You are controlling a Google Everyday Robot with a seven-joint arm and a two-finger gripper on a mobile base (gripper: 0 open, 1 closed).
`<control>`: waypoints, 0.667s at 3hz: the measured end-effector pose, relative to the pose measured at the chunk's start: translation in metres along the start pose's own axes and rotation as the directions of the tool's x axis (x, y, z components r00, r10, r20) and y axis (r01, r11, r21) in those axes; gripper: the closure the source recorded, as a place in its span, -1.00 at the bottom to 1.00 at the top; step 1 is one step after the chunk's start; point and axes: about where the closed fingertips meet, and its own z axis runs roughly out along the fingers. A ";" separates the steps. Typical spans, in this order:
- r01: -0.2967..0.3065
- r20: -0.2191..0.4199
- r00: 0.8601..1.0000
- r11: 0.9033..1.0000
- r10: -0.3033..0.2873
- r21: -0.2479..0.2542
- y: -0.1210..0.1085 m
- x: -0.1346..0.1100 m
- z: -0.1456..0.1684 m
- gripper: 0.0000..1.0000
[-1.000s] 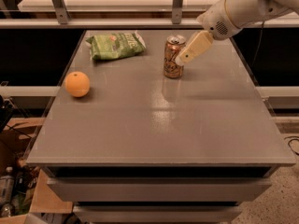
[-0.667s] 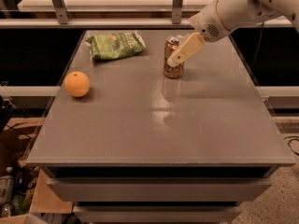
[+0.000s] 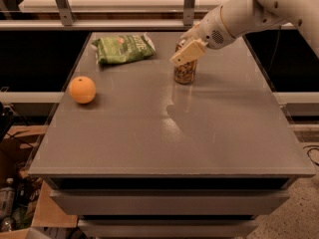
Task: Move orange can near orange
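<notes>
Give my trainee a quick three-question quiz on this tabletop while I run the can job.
1. True or false: the orange can stands upright on the table.
2. Multiple choice: the gripper is at A) the orange, B) the table's near edge, C) the orange can's upper part.
3. Fill in: in the camera view, the orange lies to the ___ of the orange can.
Key: 1 true; 2 C; 3 left.

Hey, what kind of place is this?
Probably a robot test lab: a plain gray table holds an orange can, an orange and a green snack bag, cardboard boxes clutter the floor beside it, and the gripper is at the can's top.
</notes>
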 end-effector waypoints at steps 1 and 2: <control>0.003 0.011 1.000 1.000 -0.003 -0.018 0.003 -0.001 0.004 0.22; 0.031 0.017 0.999 0.999 -0.031 -0.025 0.001 -0.006 -0.001 0.69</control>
